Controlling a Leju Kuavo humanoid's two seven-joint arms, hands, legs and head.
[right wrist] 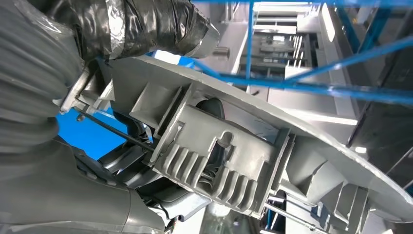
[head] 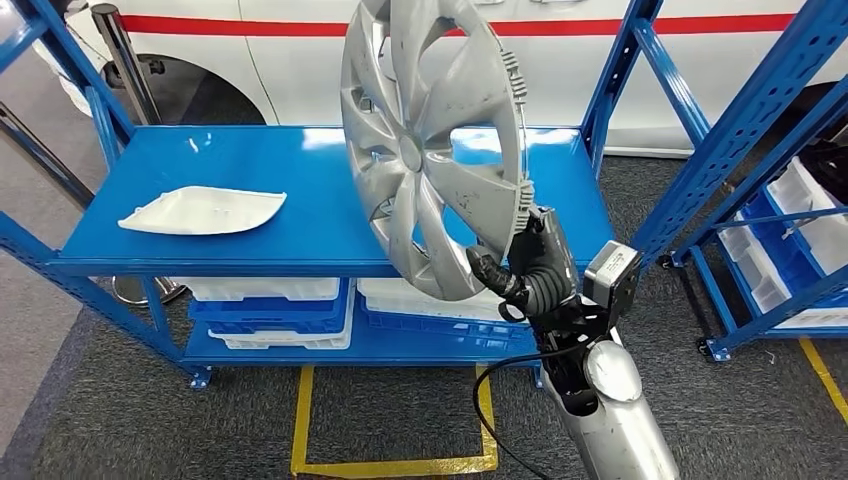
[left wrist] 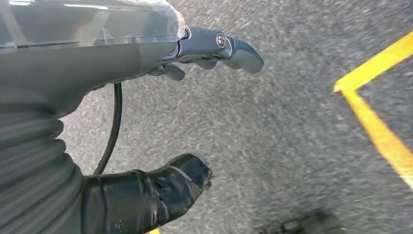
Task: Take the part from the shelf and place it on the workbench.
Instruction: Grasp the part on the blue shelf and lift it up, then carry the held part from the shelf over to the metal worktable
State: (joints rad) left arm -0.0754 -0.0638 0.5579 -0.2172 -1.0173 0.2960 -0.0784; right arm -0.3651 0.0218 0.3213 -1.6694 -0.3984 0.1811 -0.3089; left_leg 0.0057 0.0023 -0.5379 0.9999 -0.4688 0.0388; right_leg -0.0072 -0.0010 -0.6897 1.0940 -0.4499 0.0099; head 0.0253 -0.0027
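A large silver wheel cover [head: 430, 150] stands almost on edge above the blue shelf [head: 300, 200], lifted off its surface. My right hand [head: 525, 268] grips its lower rim, with the thumb wrapped over the front face. In the right wrist view the cover's ribbed back side [right wrist: 229, 165] runs across the picture, and my taped thumb [right wrist: 146, 24] presses on its edge. My left hand [left wrist: 195, 112] hangs over the grey carpet with its fingers [left wrist: 219, 46] and thumb apart and nothing between them.
A white plastic panel [head: 205, 210] lies on the shelf's left side. White and blue bins [head: 270, 310] sit on the lower shelf. A second blue rack [head: 780, 200] stands at the right. Yellow floor tape [head: 390, 460] marks the carpet. A white car is behind.
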